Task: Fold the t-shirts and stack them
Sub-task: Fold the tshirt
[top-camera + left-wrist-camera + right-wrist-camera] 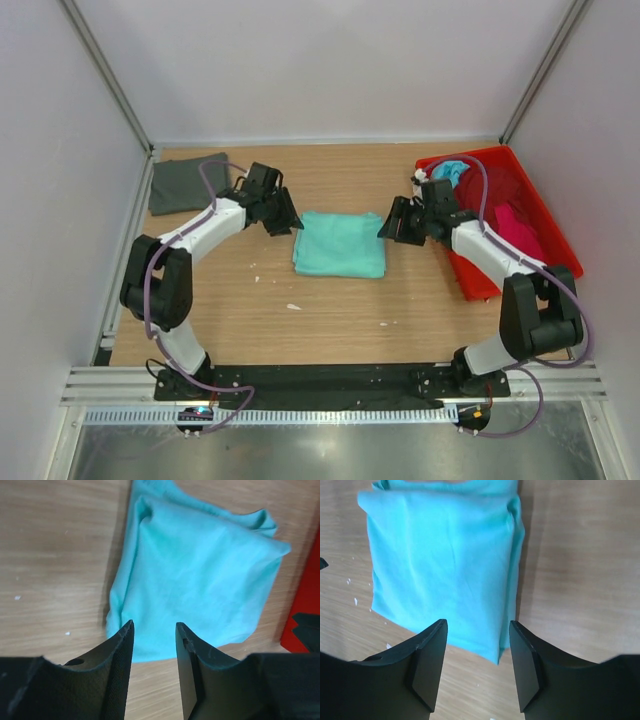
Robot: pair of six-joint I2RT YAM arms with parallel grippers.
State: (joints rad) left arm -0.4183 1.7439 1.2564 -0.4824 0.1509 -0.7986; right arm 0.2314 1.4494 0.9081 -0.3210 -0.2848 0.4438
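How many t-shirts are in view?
5: a folded mint green cloth t-shirt at centre, a folded dark grey t-shirt far left, a turquoise t-shirt, a dark red t-shirt and a pink t-shirt in the red plastic tray; more may hide there.

The bench (330, 310) is a pale wood-grain top, walled in on three sides by white panels. Near its middle lies a mint green t-shirt (340, 243), folded into a neat, roughly square pad and flat on the wood. In the far left corner a dark grey t-shirt (185, 183) is folded too, close to the side wall. A red tray (478, 278) sits along the right side, set at an angle. A few white specks (293, 306) are scattered on the wood nearer the front.
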